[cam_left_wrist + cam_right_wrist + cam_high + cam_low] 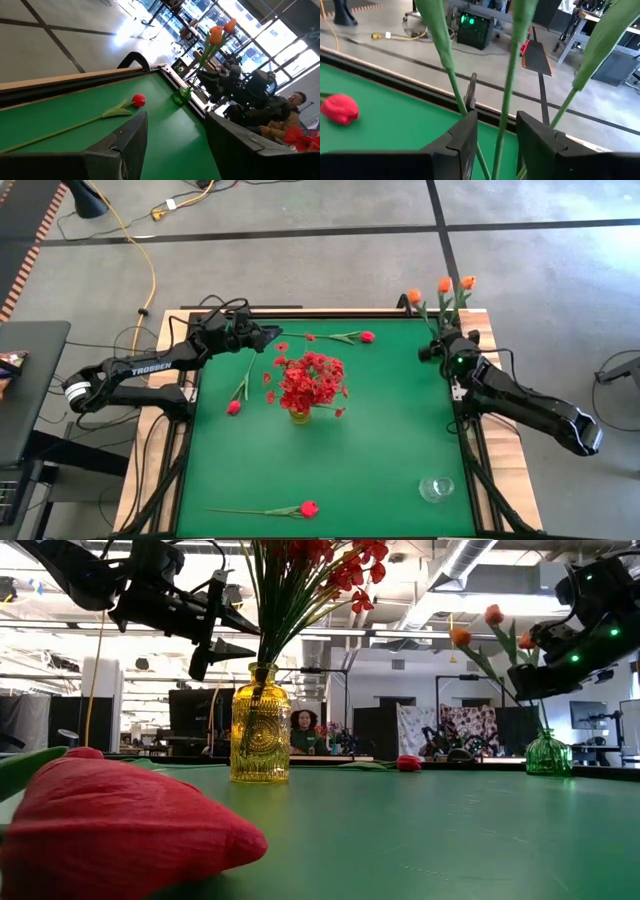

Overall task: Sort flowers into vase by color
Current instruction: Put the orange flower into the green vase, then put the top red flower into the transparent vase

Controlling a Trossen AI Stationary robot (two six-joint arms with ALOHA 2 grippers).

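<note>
Tulips (443,285) in orange stand together in the green vase (547,754), sorted by color. Right hand (447,340) sits apart around their stems; left hand (268,335) hovers apart, empty.

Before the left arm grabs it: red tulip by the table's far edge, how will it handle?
The red tulip is probably light: thin green stem, one small bud. Grasped mid-stem, the bud end may droop a little. Lying flat, it looks likelier to slide or pivot than roll, since its leaf rests on the green table. The left pincer hangs open nearby.
</note>
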